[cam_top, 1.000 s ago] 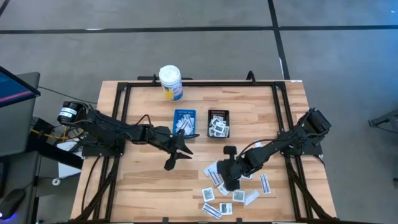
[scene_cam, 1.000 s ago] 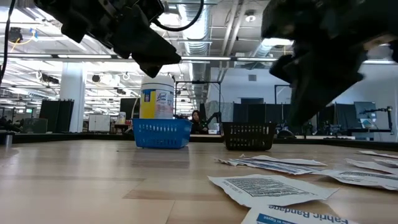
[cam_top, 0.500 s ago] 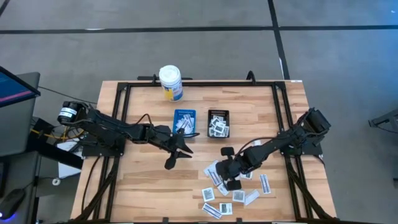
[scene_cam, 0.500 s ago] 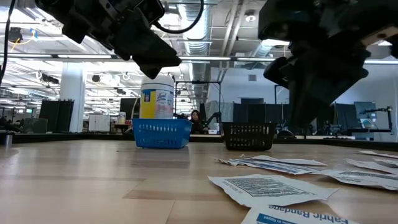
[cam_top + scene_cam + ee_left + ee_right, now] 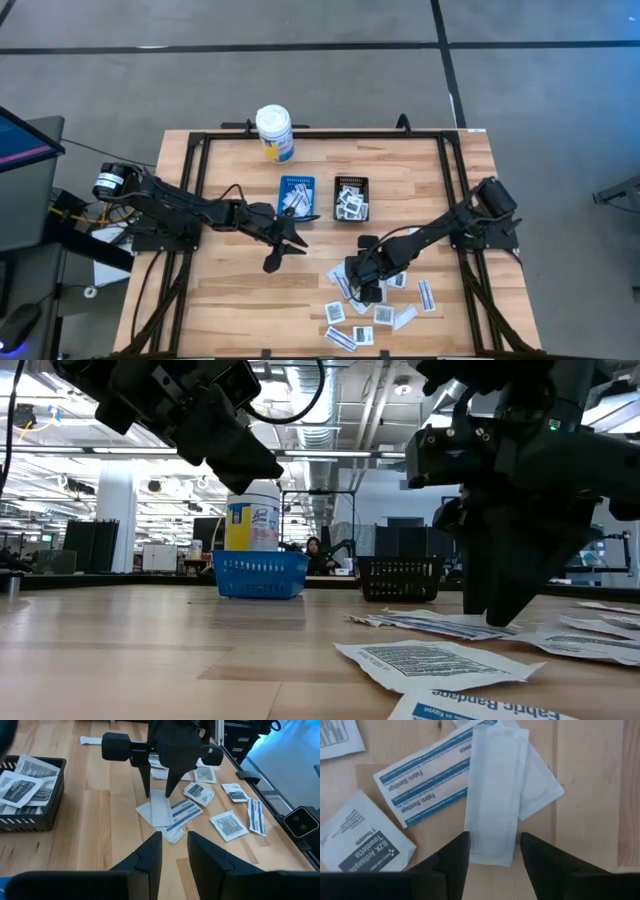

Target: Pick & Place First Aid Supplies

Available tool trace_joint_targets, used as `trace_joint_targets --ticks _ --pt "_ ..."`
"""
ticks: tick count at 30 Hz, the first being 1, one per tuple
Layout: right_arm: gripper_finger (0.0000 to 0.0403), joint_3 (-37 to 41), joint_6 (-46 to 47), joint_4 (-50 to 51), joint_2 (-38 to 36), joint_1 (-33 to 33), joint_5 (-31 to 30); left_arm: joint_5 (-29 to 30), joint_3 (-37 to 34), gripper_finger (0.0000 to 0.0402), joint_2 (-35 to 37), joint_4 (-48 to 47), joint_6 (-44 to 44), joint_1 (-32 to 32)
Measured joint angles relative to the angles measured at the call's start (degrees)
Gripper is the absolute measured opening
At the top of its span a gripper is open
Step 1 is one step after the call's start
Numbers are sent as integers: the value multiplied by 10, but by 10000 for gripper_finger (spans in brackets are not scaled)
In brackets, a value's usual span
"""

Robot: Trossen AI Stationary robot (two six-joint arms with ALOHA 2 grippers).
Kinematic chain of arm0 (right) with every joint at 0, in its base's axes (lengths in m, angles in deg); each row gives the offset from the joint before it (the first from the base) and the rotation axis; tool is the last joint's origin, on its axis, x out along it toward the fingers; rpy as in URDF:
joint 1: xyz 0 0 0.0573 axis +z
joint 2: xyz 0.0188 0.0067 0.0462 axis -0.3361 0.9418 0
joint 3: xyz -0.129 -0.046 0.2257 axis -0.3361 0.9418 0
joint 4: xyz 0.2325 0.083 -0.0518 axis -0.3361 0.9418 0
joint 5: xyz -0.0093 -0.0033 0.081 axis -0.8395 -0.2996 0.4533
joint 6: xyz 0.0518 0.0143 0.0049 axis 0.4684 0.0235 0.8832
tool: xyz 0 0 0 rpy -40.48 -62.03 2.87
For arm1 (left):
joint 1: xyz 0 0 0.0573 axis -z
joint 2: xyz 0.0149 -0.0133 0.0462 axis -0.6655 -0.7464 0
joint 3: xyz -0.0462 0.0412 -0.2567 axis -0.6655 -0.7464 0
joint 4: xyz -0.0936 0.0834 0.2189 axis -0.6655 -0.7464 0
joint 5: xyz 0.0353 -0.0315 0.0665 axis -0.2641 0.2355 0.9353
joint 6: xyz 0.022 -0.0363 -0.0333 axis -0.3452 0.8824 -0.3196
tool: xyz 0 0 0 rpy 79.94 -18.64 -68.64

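Note:
Several small flat white packets (image 5: 375, 300) lie scattered on the wooden table near its front right; some are squarish with dark print, others are narrow strips. My right gripper (image 5: 491, 865) is open and points down, low over them. Its fingers stand on either side of the near end of a plain white strip packet (image 5: 490, 790), which lies on a blue-printed bandage strip (image 5: 420, 782). The right gripper also shows in the high view (image 5: 362, 288) and the low view (image 5: 497, 610). My left gripper (image 5: 175, 847) is open and empty, above the table's middle (image 5: 285, 240).
A small blue tray (image 5: 297, 196) and a black tray (image 5: 351, 198), both holding packets, stand at the table's middle back. A white bottle with a yellow label (image 5: 274, 132) stands behind them. Bare wood lies at the front left.
My right gripper has gone a little toward the table's left edge and down onto the packet pile, its fingers now close to the table. My left arm has kept still.

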Motion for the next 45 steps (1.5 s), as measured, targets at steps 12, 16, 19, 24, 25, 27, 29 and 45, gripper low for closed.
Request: trace_joint_targets --ticks 12,16,19,24,25,27,29,45 --pt "66 2 -6 4 6 -12 17 0 0 92 0 1 0 0" --pt "40 3 -6 -5 4 -12 16 0 0 92 0 1 0 0" --pt "29 -7 -6 1 3 -12 16 0 0 92 0 1 0 0" --pt "23 -51 -9 16 7 -12 -16 0 0 92 0 0 37 0" --pt "22 -57 -11 13 6 -13 -28 0 0 92 0 0 43 0" --pt "22 -66 -11 15 6 -14 -58 0 -4 92 0 1 43 1" --pt "23 -73 -11 16 6 -15 -107 0 -9 92 0 -1 45 1" --pt "27 -85 -30 -57 5 -20 -378 149 -16 92 -12 12 211 -19"
